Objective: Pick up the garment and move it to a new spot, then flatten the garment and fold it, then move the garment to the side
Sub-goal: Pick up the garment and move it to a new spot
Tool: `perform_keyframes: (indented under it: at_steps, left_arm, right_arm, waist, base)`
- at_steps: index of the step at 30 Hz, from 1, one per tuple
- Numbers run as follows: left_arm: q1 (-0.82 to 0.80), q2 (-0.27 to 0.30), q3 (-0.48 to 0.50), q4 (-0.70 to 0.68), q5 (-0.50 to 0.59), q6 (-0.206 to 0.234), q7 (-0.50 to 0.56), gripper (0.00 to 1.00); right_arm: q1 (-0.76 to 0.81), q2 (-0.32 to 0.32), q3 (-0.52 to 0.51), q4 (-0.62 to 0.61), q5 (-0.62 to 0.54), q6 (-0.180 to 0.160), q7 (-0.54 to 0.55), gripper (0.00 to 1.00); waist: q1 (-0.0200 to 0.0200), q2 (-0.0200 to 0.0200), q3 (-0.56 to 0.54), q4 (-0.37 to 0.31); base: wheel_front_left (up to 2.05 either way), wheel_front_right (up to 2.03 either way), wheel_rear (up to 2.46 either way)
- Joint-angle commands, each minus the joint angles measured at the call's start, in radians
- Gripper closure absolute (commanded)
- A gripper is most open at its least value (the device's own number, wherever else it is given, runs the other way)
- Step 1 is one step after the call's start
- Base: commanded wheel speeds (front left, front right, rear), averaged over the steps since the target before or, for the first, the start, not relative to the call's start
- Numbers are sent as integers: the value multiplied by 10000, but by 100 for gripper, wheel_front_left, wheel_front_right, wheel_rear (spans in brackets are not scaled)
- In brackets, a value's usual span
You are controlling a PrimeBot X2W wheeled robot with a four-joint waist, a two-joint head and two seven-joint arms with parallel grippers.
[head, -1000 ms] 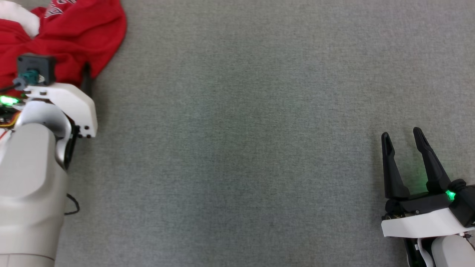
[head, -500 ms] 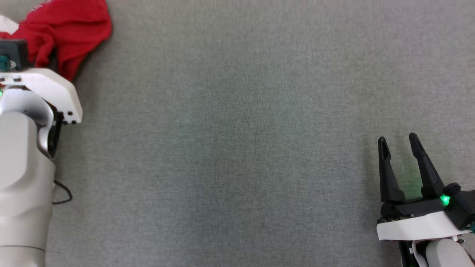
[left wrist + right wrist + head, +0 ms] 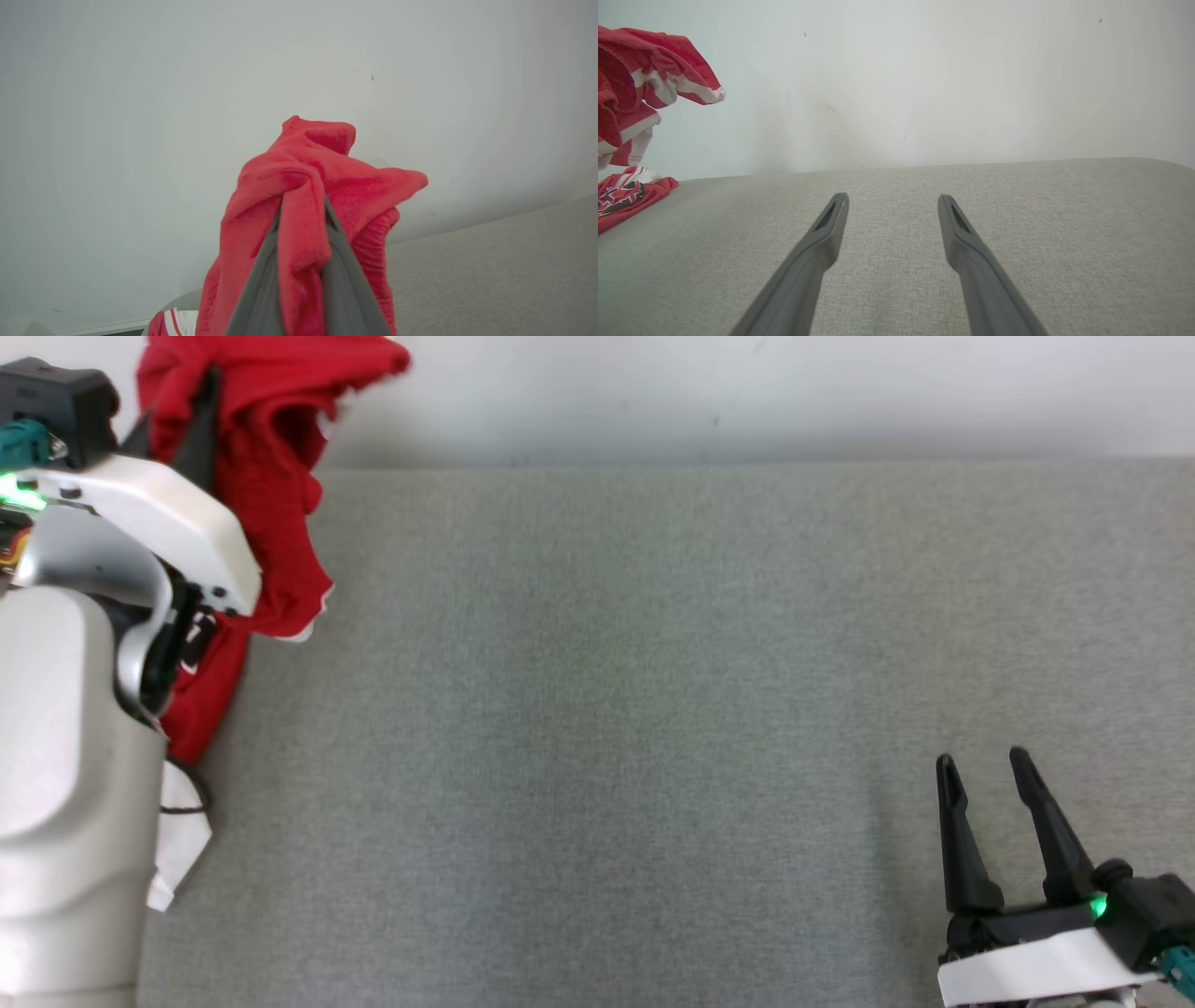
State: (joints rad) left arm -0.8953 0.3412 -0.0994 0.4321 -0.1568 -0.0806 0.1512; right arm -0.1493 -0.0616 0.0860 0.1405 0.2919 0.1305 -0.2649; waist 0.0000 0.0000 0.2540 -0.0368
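At the upper left of the head view, the left claw (image 3: 201, 425) is pinching a bunched fold of the red garment (image 3: 275, 476). Its fingers are drawn almost together with cloth squeezed between them (the left wrist view is showing fabric spilling over both tips). The garment is hanging from that grip in front of the pale wall (image 3: 747, 392), its lower end clear of the grey surface (image 3: 597, 709), where a separate red and white cloth is lying at the left.

This is looking like the first step, the pick-up and carry, with the bare middle of the surface waiting as the new spot. The next move is calling for a carry to the right, with the tail kept clear, then a release where both claws can reach.

At the lower right, the right claw (image 3: 982, 761) is hovering with its fingers spread wide, holding nothing. A printed patch (image 3: 616, 196) is showing on the other red cloth, lying at the left of the right wrist view, but its lettering is too small to read.
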Motion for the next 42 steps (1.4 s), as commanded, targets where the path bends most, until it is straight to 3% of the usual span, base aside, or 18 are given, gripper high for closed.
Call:
perform_keyframes:
  at_steps: [1, 12, 19, 25, 30, 36, 42]
  left_arm:
    - [307, -71, -24, -476, -287, -71, 187, 100]
    - [2724, -1410, -1463, -4437, -1926, -367, 2058, 100]
    - [4047, -2519, -3124, -5126, -3315, -430, 2576, 100]
    - [4738, -2850, -3823, -4288, -4574, 19, 2164, 100]
    - [4301, -2874, -3829, -2623, -4420, 578, 1237, 100]
    - [3520, -2789, -3401, -448, -4119, 971, 195, 100]
    - [3043, -2645, -2917, 1422, -4231, 1011, -622, 100]
  right_arm:
    - [209, 16, -38, 48, 36, 6, 7, 0]
    - [750, 86, -147, 44, 48, 6, 6, 0]
    - [589, 103, 39, 62, 73, 6, 6, 0]
    - [522, 102, 117, 95, 140, 4, 7, 0]
    - [643, 109, 87, 65, 121, 6, 6, 0]
    - [722, 109, -25, 108, 33, 4, 6, 0]
    - [786, 109, 132, 220, -52, 4, 6, 0]
  waist:
    - [0, 0, -412, -136]
    - [0, 0, -846, -920]
    - [0, 0, -727, -1800]
    - [0, 0, -645, -2738]
    - [0, 0, -531, -3194]
    - [0, 0, -555, -3289]
    - [0, 0, -772, -3072]
  base:
    - [0, 0, 0]
    - [0, 0, 0]
    - [0, 0, 0]
    - [0, 0, 0]
    - [0, 0, 0]
    - [0, 0, 0]
    - [0, 0, 0]
